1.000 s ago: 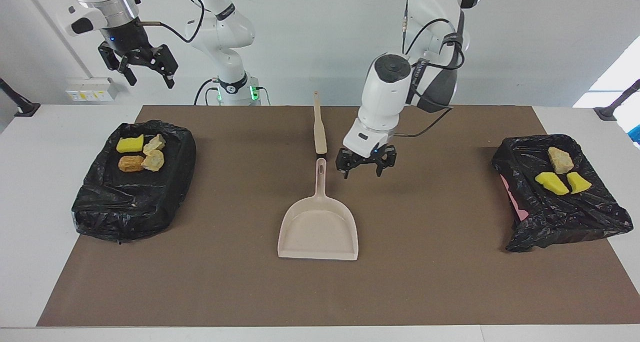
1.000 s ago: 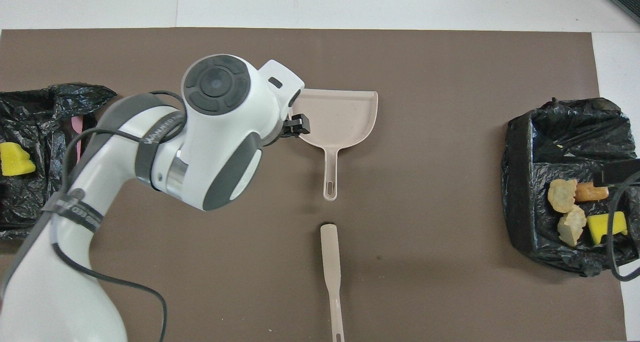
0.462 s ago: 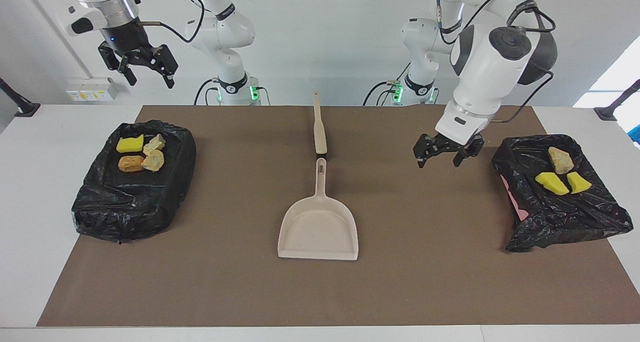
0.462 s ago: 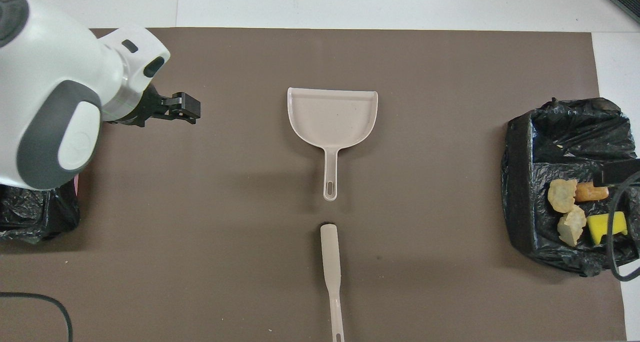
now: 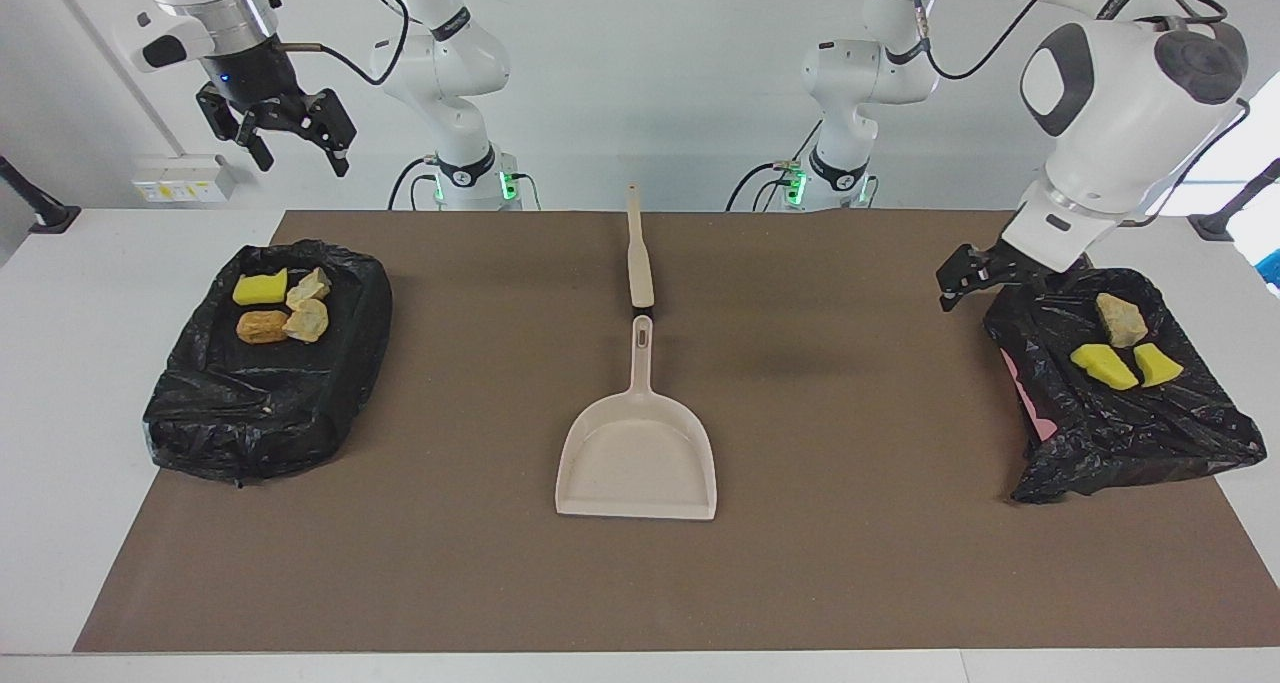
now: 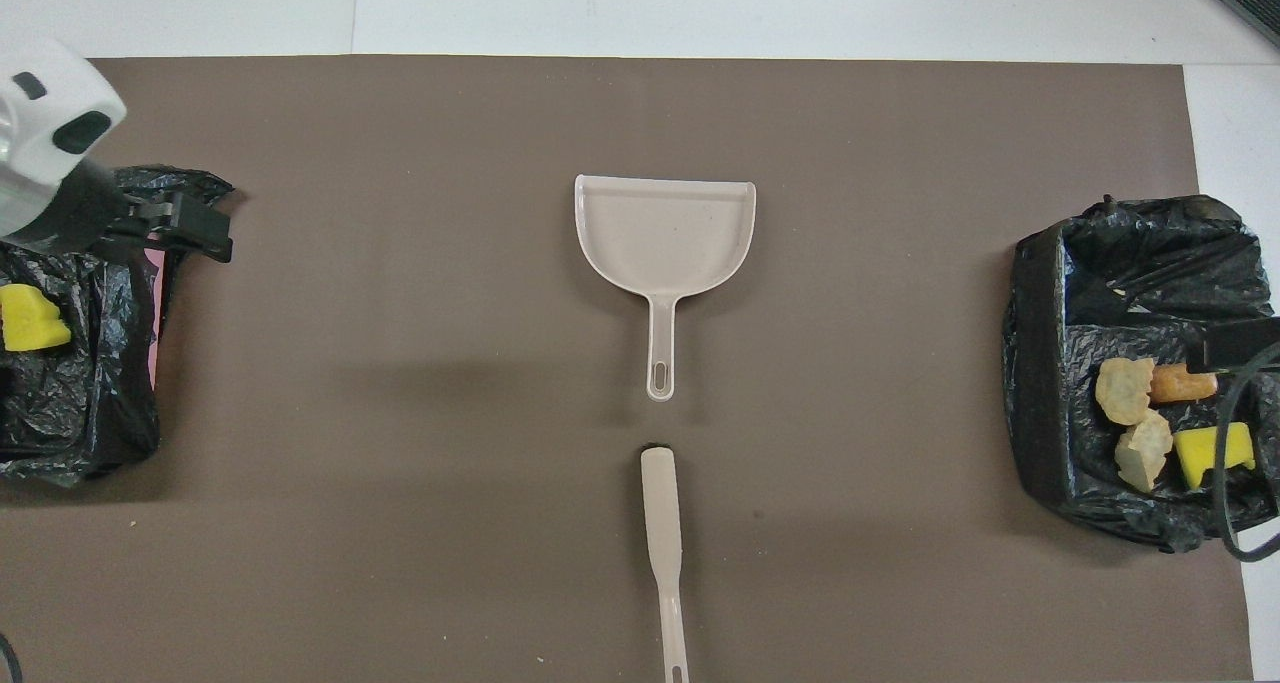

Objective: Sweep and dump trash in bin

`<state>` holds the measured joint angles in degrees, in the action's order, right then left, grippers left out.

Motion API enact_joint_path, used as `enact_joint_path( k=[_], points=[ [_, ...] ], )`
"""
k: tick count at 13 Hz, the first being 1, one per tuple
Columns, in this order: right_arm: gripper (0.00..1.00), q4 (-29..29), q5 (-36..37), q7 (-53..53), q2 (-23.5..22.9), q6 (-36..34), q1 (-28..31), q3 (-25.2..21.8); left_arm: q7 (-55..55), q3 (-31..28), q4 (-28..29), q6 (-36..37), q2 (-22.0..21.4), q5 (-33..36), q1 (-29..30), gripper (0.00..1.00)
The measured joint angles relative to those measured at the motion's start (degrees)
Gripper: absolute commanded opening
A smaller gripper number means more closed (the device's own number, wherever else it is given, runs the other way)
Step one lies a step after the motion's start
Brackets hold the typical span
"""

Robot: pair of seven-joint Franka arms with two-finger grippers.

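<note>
Trash sits in both bins: four scraps [image 5: 275, 308] in one bin [image 5: 200, 413], three [image 5: 1125, 353] in the other [image 5: 1120, 433]. Dustpan [image 5: 640, 458] empty on table [image 5: 880, 523]. Left tool [image 5: 968, 275] over second bin's edge, right tool [image 5: 280, 133] raised; both open, empty. Task looks done; next, retreat.

Dustpan [image 5: 637, 453] near the middle of the mat [image 5: 480, 563], brush [image 5: 638, 253] just beside its handle, nearer to the robots. One bin [image 5: 268, 403] at the mat's edge toward the right arm's end, four scraps [image 5: 282, 306] in it; another bin [image 5: 1120, 433] at the edge toward the left arm's end, holding three scraps [image 5: 1125, 348].
</note>
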<state>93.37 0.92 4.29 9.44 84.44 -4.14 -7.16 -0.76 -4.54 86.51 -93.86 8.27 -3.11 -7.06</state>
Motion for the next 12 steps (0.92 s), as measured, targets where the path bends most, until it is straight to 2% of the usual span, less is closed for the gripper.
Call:
enact_joint_path(
  k=[3, 9, 12],
  points=[
    [1.00, 0.00, 0.00, 0.00, 0.00, 0.00, 0.00, 0.00, -1.11, 0.01, -0.03, 1.68, -3.49, -0.55, 3.24, 1.00],
    [1.00, 0.00, 0.00, 0.00, 0.00, 0.00, 0.00, 0.00, -2.45, 1.53, 4.62, 3.27, -8.04, -0.12, 2.98, 1.00],
    [1.00, 0.00, 0.00, 0.00, 0.00, 0.00, 0.00, 0.00, -3.97, 1.55, 3.85, 8.26, -9.35, 1.08, 2.98, 1.00]
  ],
)
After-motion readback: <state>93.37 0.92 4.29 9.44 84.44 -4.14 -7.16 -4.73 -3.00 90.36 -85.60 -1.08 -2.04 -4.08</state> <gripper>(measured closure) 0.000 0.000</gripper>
